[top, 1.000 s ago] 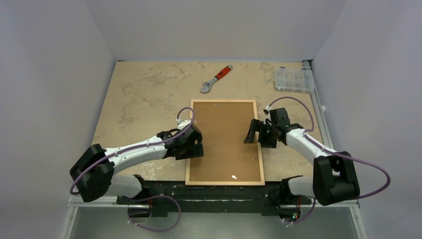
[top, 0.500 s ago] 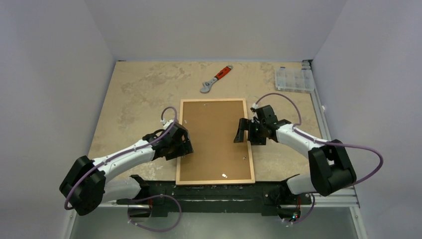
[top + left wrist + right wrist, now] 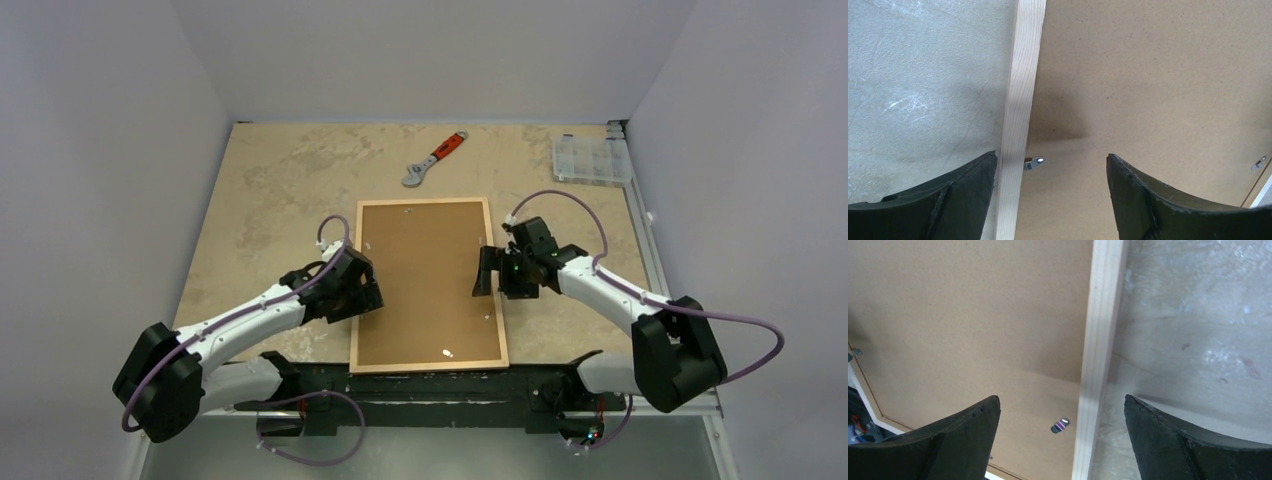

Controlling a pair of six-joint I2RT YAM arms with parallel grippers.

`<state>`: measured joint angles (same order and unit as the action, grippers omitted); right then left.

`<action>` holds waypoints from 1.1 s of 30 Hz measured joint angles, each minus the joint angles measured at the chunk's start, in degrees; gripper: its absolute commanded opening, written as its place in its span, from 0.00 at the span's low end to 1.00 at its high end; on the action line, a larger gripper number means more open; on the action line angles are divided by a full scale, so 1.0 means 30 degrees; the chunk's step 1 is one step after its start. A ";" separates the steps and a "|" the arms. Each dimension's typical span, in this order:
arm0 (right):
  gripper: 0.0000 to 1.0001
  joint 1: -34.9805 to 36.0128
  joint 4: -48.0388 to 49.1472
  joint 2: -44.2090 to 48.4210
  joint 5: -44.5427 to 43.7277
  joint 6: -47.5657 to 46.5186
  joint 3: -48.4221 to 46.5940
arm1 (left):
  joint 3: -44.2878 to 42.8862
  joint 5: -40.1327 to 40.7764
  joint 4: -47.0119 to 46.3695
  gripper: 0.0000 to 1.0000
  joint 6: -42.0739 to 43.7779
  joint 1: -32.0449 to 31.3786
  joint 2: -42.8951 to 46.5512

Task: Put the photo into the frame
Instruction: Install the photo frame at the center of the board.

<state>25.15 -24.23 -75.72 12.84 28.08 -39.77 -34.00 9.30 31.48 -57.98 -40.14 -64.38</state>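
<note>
Your left gripper (image 3: 1050,160) stands spread. One finger hangs over the table (image 3: 280,190) and the other over the brown backing board (image 3: 425,280), straddling the left rail of the frame (image 3: 428,366). Your right gripper (image 3: 1062,400) is spread the same way across the right rail. The frame lies flat, back up, between both arms at the table's near edge. A wrench (image 3: 433,160) lies well beyond it.

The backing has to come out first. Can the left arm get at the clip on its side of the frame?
Probably yes. The left end effector is open over the left rail of the frame, and the clip sits inside its gap with nothing covering it.
</note>
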 measured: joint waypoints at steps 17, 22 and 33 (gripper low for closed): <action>0.57 0.2178 -0.1537 0.0605 -0.2193 0.0204 0.0896 | 0.0000 0.0051 0.0087 0.78 0.0007 0.0000 -0.0350; 0.50 0.2769 -0.1887 -0.0015 -0.3053 0.0277 0.0488 | 0.0000 0.0051 -0.0066 0.78 0.0007 0.0000 -0.0459; 0.08 0.4473 -0.3228 -0.0991 -0.5319 0.0561 -0.0809 | -0.0007 0.0146 -0.0051 0.78 0.0015 0.0000 -0.0503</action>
<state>38.57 -33.91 -78.70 -3.11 29.76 -42.19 -34.02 9.74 31.33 -57.93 -40.14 -65.89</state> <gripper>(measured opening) 0.242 0.776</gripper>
